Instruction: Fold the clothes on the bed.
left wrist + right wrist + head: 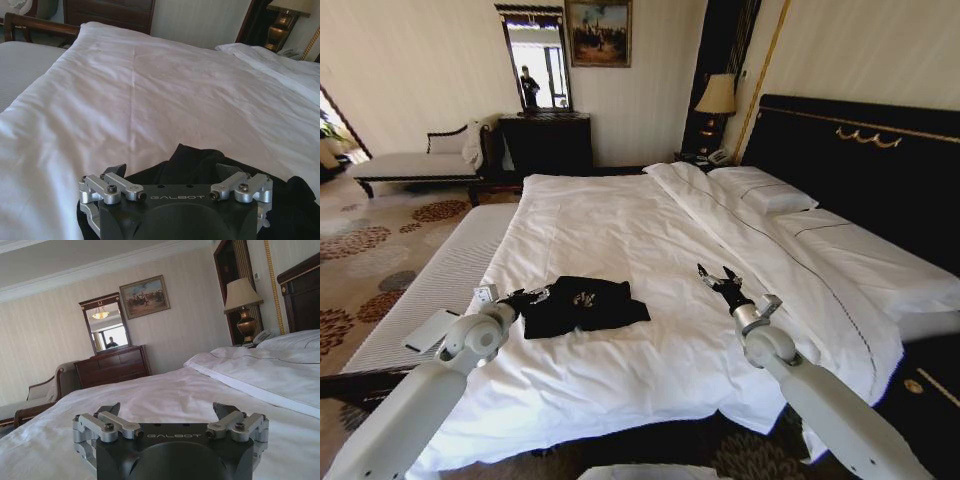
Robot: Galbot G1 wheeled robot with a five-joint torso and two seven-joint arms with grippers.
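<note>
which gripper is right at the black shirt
The left gripper, open at the T-shirt's left edge. The right gripper hovers open over bare white duvet.

Black T-shirt [582, 303] on white bed [620, 220]

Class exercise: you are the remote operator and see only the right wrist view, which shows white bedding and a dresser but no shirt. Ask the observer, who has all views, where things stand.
Operator: Where is the black T-shirt?
Observer: The black T-shirt lies bunched on the white duvet near the bed's foot, toward the robot's left.
Operator: Where is the left claw?
Observer: The left claw is at the shirt's left edge; the left wrist view shows its fingers spread just above the black cloth.
Operator: And my own claw?
Observer: The right claw hangs open over bare duvet, apart from the shirt, which is on its left side.
</note>
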